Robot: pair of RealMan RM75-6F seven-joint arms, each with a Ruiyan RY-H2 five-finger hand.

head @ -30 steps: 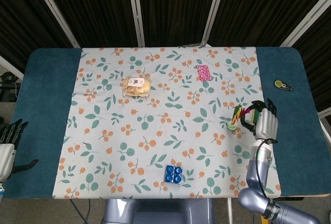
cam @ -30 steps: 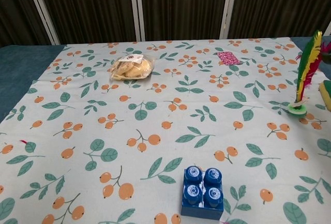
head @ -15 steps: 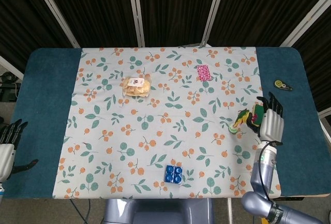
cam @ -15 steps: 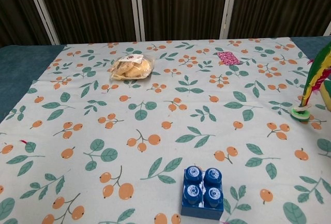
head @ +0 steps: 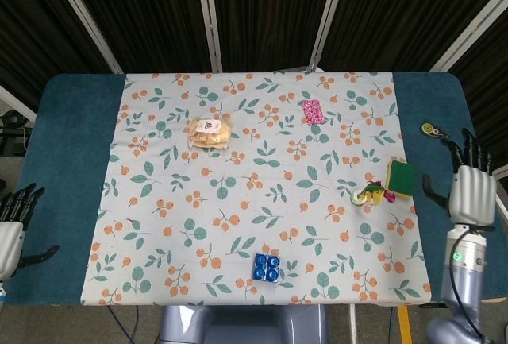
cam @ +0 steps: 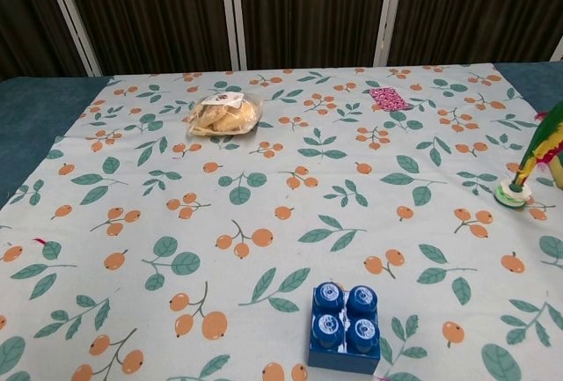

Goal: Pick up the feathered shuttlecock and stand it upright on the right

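Dark pleated curtains with pale uprights close off the back of the scene, and in front of them a teal-topped table [head: 71,121] carries a leaf-and-berry printed cloth [head: 262,193] over its middle. The feathered shuttlecock [head: 370,195] stands near the cloth's right edge; the chest view shows its round base flat on the cloth with the red, yellow and green feathers rising and leaning to the right, so it looks stood up, though tilted, not plumb. A green and yellow sponge [head: 400,175] lies just beside the feathers, and I cannot tell whether they rest against it; if they do, that lean may be what keeps the shuttlecock from tipping. The right hand [head: 470,193] hangs over the bare teal strip, apart from the shuttlecock, its fingers spread and holding nothing, which fits a release with the hand drawn clear so it cannot knock the feathers. The left hand [head: 11,229] sits off the table's left edge, well away, fingers apart and empty, kept out of a job that belongs to the right side. Elsewhere on the cloth lie a bag of snacks [head: 209,132] at upper left, a small pink packet [head: 313,111] further right, and a blue building block [head: 267,267] near the front edge; a small yellow and black item [head: 433,129] sits on the teal at far right. By my reading the placement is essentially done.
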